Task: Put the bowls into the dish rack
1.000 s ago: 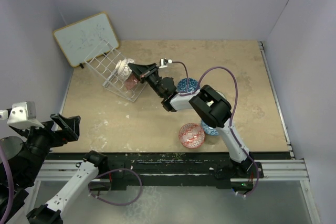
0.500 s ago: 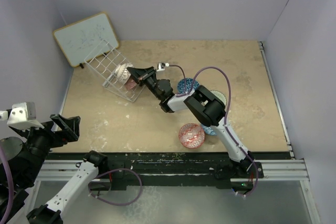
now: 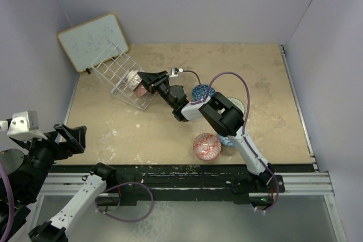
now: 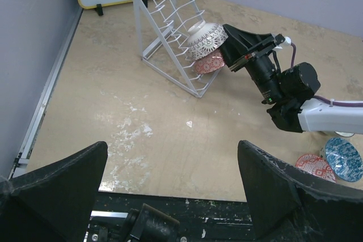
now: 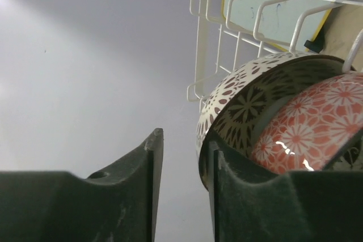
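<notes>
The white wire dish rack (image 3: 118, 75) stands tilted at the back left and also shows in the left wrist view (image 4: 167, 26). A cream-white bowl (image 4: 204, 37) and a red bowl (image 4: 207, 63) rest in it. In the right wrist view the cream bowl (image 5: 238, 100) holds the red bowl (image 5: 312, 128). My right gripper (image 3: 143, 77) is at these bowls, its jaws slightly apart with the cream bowl's rim between them (image 5: 180, 185). One finger touches the cream bowl's rim. My left gripper (image 4: 173, 196) is open and empty at the near left.
Loose bowls lie on the table: a blue one (image 3: 202, 91), a red one (image 3: 206, 146) and a blue one (image 3: 228, 139) partly under the right arm. A wood-framed whiteboard (image 3: 92, 41) leans behind the rack. Walls close off the left, back and right.
My right gripper has moved down a little, and the cream bowl is still in the rack. The left arm has barely moved.
</notes>
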You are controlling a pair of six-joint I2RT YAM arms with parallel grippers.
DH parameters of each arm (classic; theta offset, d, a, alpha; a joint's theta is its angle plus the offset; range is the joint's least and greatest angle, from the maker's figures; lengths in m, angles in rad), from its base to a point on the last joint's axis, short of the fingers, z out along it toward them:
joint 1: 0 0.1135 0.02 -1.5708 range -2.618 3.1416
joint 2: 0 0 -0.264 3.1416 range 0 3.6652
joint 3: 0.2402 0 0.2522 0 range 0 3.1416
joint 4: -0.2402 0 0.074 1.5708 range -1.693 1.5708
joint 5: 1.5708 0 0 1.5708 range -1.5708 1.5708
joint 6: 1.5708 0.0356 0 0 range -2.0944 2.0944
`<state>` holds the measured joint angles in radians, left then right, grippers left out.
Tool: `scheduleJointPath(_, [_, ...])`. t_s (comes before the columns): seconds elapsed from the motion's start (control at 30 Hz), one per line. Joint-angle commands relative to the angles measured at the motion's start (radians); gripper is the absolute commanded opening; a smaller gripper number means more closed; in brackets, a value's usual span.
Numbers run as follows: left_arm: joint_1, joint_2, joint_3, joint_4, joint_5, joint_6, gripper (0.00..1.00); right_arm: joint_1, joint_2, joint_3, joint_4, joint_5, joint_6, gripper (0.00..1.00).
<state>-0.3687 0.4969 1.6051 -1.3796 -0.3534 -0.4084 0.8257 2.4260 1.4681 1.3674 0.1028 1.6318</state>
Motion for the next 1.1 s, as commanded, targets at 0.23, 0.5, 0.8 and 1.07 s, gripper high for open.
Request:
scheduleJointPath(0.23, [0.002, -0.003, 0.01, -0.001, -0.013, -0.007, 0.99, 0.003, -0.158, -0.041, -0.072, 0.032, 0.003, 0.44])
scheduleJointPath(0.5, [0.001, -0.009, 0.014, -0.003, -0.013, -0.01, 0.99, 0.003, -0.212, -0.052, -0.225, 0.026, 0.02, 0.49])
scheduleJointPath(0.8, [0.001, -0.018, 0.012, -0.008, -0.019, -0.015, 0.99, 0.004, -0.238, -0.006, -0.436, -0.04, 0.025, 0.5])
scheduleJointPath(1.07, [0.001, -0.021, 0.013, -0.01, -0.022, -0.018, 0.99, 0.003, -0.271, 0.044, -0.62, -0.038, -0.034, 0.52])
